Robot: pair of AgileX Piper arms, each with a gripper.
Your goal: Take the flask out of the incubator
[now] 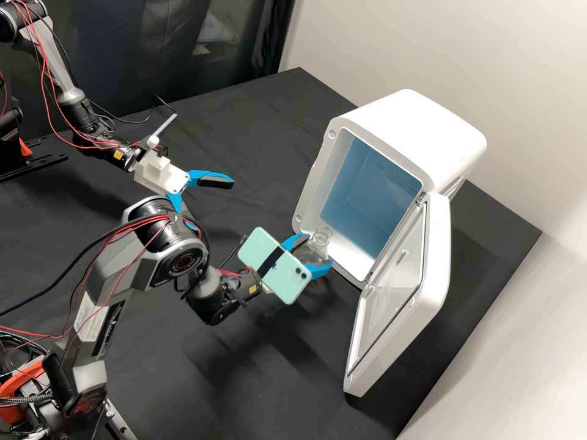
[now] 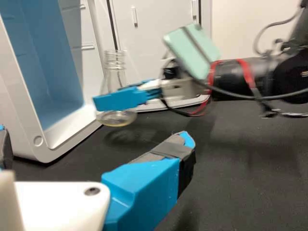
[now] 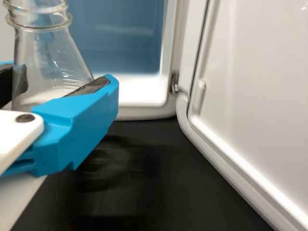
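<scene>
Glass flask (image 1: pixel 319 239), clear and conical, stands upright at the mouth of the incubator (image 1: pixel 416 128), just outside the lower lip of the opening and lifted off the black surface (image 1: pixel 244 122). The right claw (image 1: pixel 312 253) is clamped around its body, one blue finger (image 3: pixel 82 103) on each side. A mint-green device (image 1: pixel 275 256) sits on that arm's wrist. The incubator's blue-lined chamber faces the arms, and its white door (image 1: pixel 397 287) hangs swung wide beside the flask. The left claw (image 1: pixel 205 195) hovers well back from the incubator, above the surface, with its fingers spread apart and holding nothing.
</scene>
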